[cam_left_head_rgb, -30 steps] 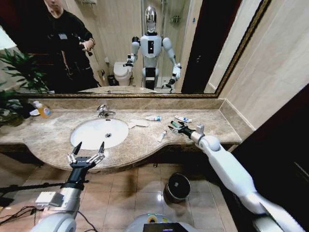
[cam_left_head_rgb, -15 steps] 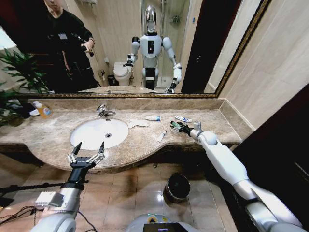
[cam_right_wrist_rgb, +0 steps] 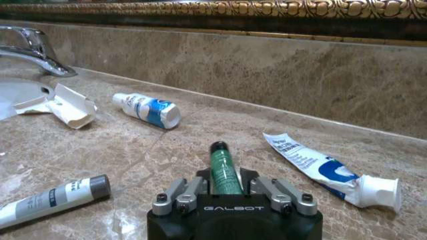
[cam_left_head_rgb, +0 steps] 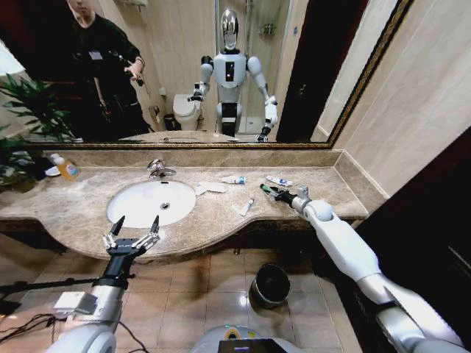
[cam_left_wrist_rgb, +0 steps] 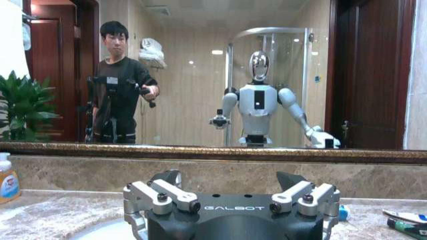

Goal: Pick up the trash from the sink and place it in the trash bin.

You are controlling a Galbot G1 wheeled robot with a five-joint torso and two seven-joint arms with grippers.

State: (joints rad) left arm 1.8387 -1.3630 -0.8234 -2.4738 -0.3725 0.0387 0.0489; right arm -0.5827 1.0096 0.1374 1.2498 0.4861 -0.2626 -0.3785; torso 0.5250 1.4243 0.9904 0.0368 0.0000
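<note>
Trash here is a handful of little tubes + crumpled paper scattered on the marble counter right of the sink, not actually in the basin; the one that matters rn is the green tube, which sits between the fingers of the right gripper w/ the jaws closed narrow on it, its long axis running straight out from the palm toward the backsplash, dark cap end pointing away; in the head view the right gripper is low over the counter's right half, so that tube looks grabbed or as good as; trash bin is on the floor tiles below the counter edge, roughly under that same arm, so imo the carry is mostly back toward the robot and down, not sideways; other bits lie near: a white/blue tube beside the paper, a flat white tube w/ blue print just to the gripper's side, a grey-capped one on the other side; left gripper hangs in front of the counter edge near the sink, fingers spread wide, holding nothing, well apart from all the tubes, so the right arm is clearly the nearer one for this cluster.
</note>
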